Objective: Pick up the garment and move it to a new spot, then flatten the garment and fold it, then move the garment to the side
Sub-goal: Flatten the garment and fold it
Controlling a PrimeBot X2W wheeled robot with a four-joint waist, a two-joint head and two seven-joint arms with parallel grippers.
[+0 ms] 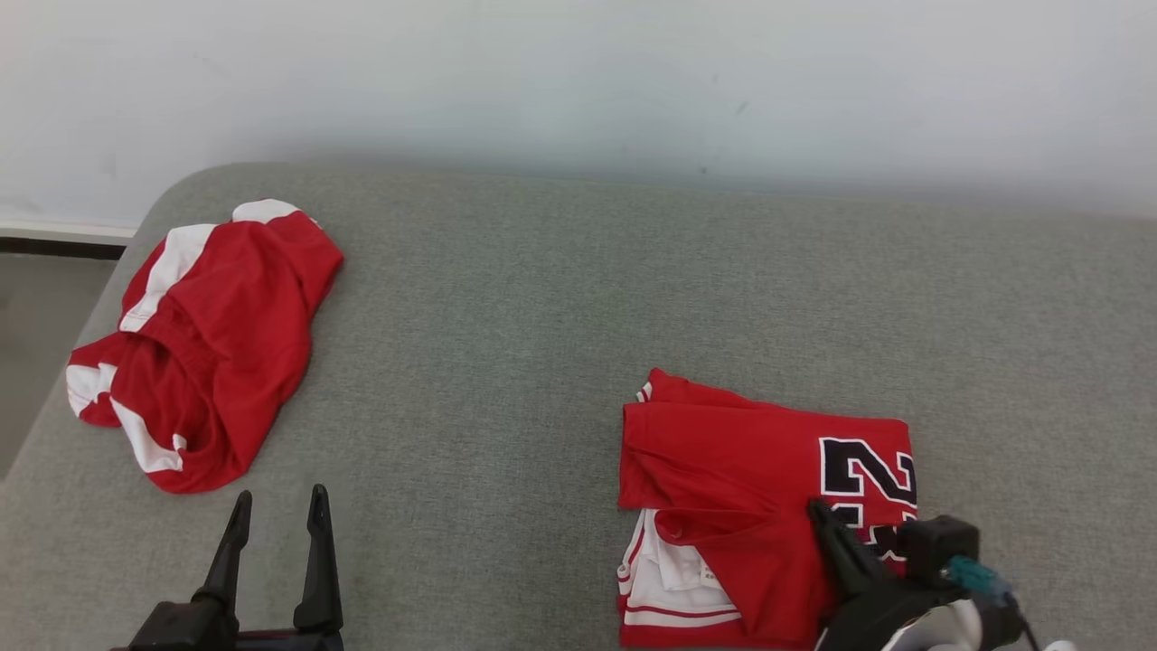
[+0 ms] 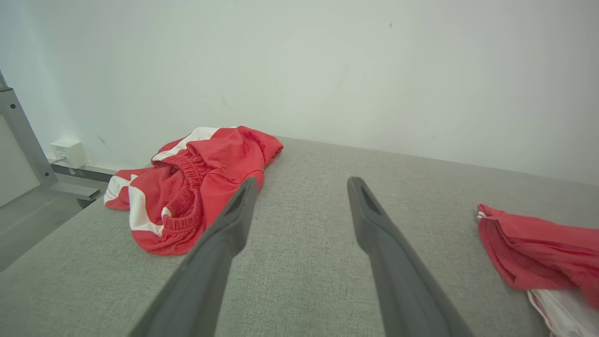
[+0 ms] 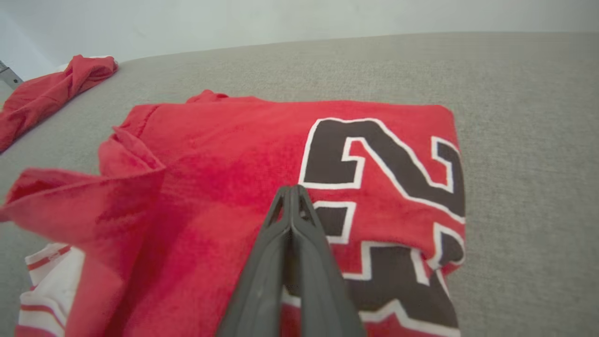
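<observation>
Two end effectors over a grey surface [image 1: 506, 362]: left end effector [image 1: 278, 506] open near crumpled red shorts [image 1: 208, 344], right end effector [image 1: 818, 508] closed above a folded red jersey [image 1: 741, 470].

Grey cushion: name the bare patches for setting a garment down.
Widest free patch: the middle of the grey cushion, between the crumpled shorts and the folded jersey. Also bare: the strip along the wall and right of the jersey. Crowded: near right, where the right gripper sits over the jersey.

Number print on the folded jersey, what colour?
Black, white-outlined number on red jersey; right wrist view shows it best.
</observation>
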